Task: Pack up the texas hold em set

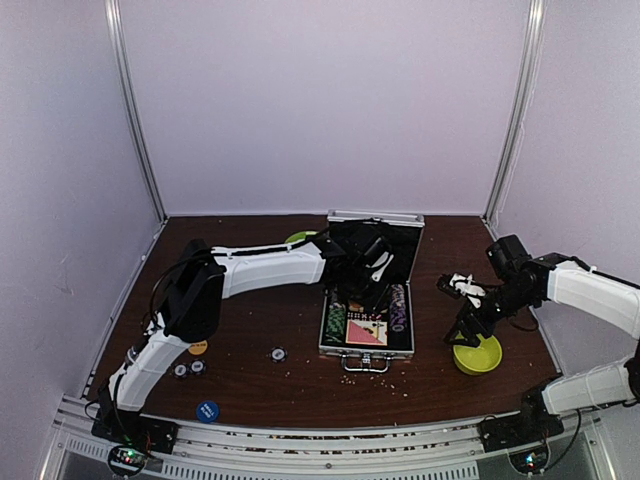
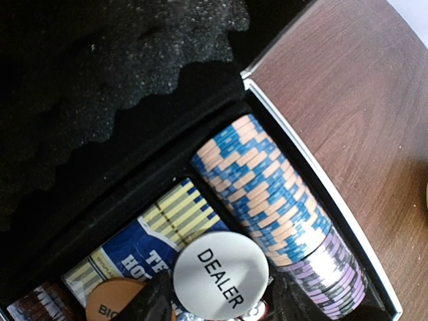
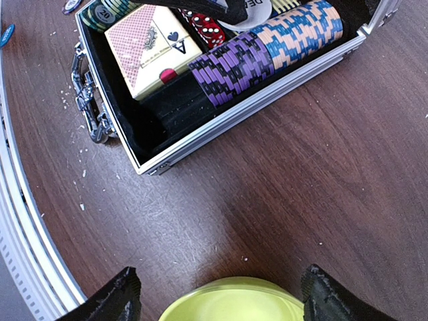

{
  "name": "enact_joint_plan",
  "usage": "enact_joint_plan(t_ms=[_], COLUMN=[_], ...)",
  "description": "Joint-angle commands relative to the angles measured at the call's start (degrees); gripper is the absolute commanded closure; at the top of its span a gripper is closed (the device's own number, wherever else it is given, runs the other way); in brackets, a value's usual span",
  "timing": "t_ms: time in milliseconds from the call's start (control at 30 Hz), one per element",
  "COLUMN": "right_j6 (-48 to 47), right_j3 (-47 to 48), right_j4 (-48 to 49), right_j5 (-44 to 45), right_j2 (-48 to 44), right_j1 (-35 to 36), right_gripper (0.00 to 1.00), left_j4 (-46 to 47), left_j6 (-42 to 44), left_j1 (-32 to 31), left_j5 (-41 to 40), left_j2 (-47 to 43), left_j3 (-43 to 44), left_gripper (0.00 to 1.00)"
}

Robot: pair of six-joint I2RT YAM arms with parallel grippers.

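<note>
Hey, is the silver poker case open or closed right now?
Open. The lid of the case stands raised at the back, leaving chips and a card deck exposed inside.

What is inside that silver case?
Blue-and-orange chips, purple chips, a pink-backed card deck, a blue deck, red dice, a white DEALER disc. Whatever lies under that disc is hidden.

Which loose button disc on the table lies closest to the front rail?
The blue disc, lying alone just short of the rail. The orange disc lies farther back, partly hidden under the left arm.
</note>
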Motion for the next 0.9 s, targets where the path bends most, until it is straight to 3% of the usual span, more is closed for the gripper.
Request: enact_joint_plan(t_ms=[0,300,533,600,733,867], right_j6=[0.05,-0.02,-0.18,-0.15,-0.18,-0.11], right_j3=[1.56,1.71,1.90,1.95,1.92,1.86], right_j4=[-0.44,-0.65,-1.00,-0.99,-1.02,-1.09], right_j5=[-0.06,-0.28,-0.23,-0.32,-0.33,-0.32], right_j2=[0.51,0.47,0.67,0.68,0.73,0.83], right_j1=[-0.37,-0.30,-0.30,-0.33,-0.30,-0.35], right_gripper=[0.17,0.17,0.17,0.17,0.17,0.16], left_j4=[1.67,5.47,8.97,9.32,9.99,10.45], left_j6=[0.29,0.78,0.47,0.51,0.64,0.14], left_j1=[0.42,0.13,-0.46,-0.60,-0.76,-0.86], left_j5=[-1.49,-0.91,0.62,1.86,4.87,6.94], left_j2=[1.17,-4.85,-10.61,-10.77,-9.31,-7.45], left_j3=[1.88,-3.38,-11.86,-12.81,-12.94,-12.10], left_gripper=[0.45,0.47,0.58,0.66,0.99,1.00])
